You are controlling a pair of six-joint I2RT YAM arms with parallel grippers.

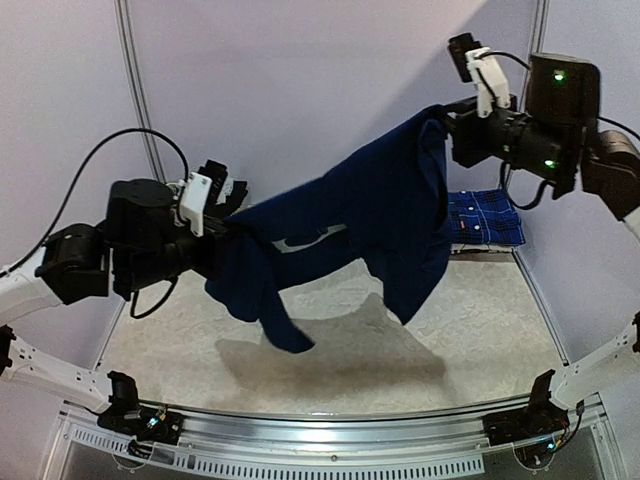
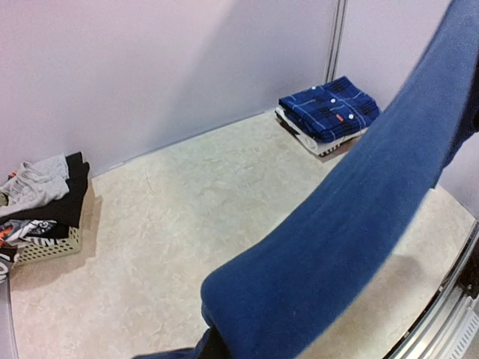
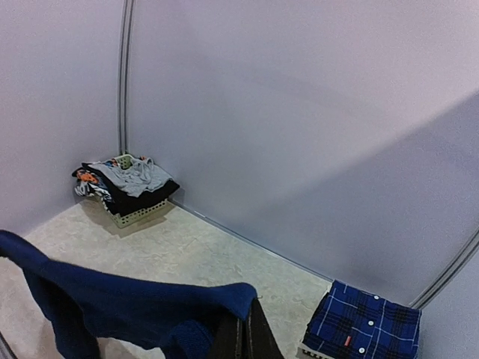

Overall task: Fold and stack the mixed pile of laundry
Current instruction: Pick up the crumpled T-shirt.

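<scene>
Navy T-shirt (image 1: 380, 200) hangs stretched between pinching left gripper (image 1: 232, 222) and right gripper (image 1: 447, 118).

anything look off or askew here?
Nothing damaged. The navy T-shirt hangs lopsided in the air: the right gripper holds its end high, the left gripper low, with one part dangling. In the corner, clothes droop over the basket rim. The folded plaid shirt sits tidy.
</scene>
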